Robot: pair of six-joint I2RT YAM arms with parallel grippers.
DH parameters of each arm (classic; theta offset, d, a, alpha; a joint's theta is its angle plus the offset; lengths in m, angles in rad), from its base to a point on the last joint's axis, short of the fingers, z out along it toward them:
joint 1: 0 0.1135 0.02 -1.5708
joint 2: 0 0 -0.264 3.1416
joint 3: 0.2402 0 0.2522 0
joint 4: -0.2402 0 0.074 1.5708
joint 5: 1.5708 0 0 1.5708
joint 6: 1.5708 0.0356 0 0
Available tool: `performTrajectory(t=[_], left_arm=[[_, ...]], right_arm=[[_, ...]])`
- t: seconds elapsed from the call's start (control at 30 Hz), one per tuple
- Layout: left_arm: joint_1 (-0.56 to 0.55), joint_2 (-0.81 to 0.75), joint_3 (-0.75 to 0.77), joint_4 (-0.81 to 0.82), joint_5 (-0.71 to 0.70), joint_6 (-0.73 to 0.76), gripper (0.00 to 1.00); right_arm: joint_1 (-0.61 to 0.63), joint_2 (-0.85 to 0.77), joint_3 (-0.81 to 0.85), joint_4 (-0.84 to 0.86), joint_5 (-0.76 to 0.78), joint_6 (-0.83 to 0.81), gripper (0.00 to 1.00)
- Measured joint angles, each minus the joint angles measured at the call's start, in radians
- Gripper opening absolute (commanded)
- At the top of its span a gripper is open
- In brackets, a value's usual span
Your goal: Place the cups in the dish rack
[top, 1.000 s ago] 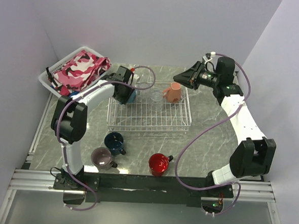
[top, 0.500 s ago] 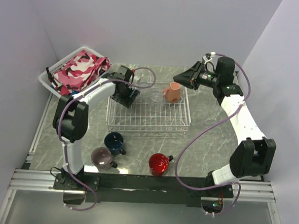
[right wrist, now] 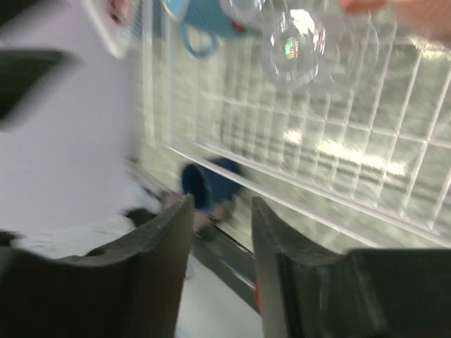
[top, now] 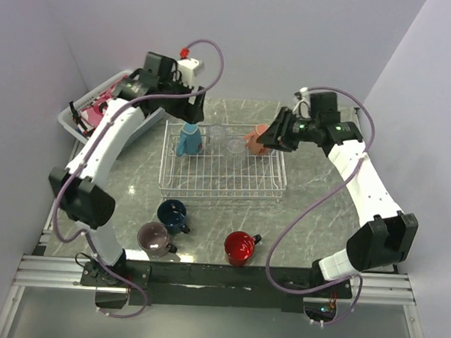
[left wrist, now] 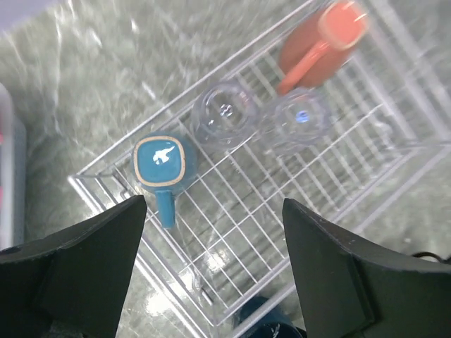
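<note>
Lifting away from the dish rack (top: 224, 186), the left end effector (left wrist: 211, 211) now hangs high over its back-left corner, fingers spread wide, nothing between them. A second ago it sat low in that corner, pinched narrow. The light blue mug (left wrist: 160, 160) it left behind stands mouth-down on the wires, handle toward the near side.

Beside it along the back row are two clear glasses (left wrist: 224, 115), then the salmon mug (top: 256, 140).

The right end effector (right wrist: 220, 201) has come down a little but is still high above the salmon mug's end of the rack. Its fingers have parted from near-closed and are empty. Wrist view is blurred, so contact can't be told.

Judgement: one more cup is delivered, four pieces are racked. The navy mug (top: 173, 214), mauve mug (top: 154, 238) and red mug (top: 240, 248) wait on the desk (top: 315, 213) in front of the rack.
</note>
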Motion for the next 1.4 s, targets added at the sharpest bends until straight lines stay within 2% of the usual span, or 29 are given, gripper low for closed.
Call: performTrajectory(t=[0.17,0.33,0.6,0.73,0.83,1.03,1.2,1.4], left_arm=[[0.080,-0.130,-0.003,-0.014,0.092,-0.002,0.84],[0.154,-0.311,-0.122,-0.018,0.109,0.024,0.84],[0.169,-0.589,-0.344,-0.027,0.113,0.030,0.82],[0.176,-0.629,-0.410,-0.038,0.113,0.031,0.82],[0.177,-0.623,-0.425,-0.039,0.112,0.032,0.82],[0.192,-0.634,-0.463,-0.021,0.139,0.026,0.82],[0.204,-0.655,-0.495,-0.011,0.174,0.029,0.82],[0.240,-0.667,-0.496,-0.019,0.209,0.036,0.82]], right_arm=[[0.198,0.006,0.116,-0.203,0.171,-0.149,0.49],[0.334,0.007,0.141,-0.277,0.244,-0.213,0.49],[0.579,0.019,0.026,-0.261,0.291,-0.185,0.48],[0.706,0.088,0.022,-0.201,0.293,-0.140,0.47],[0.778,0.198,0.062,-0.174,0.304,-0.109,0.46],[0.846,0.438,0.256,-0.178,0.365,-0.095,0.45],[0.851,0.555,0.393,-0.186,0.421,-0.092,0.43],[0.851,0.574,0.375,-0.188,0.490,-0.091,0.41]])
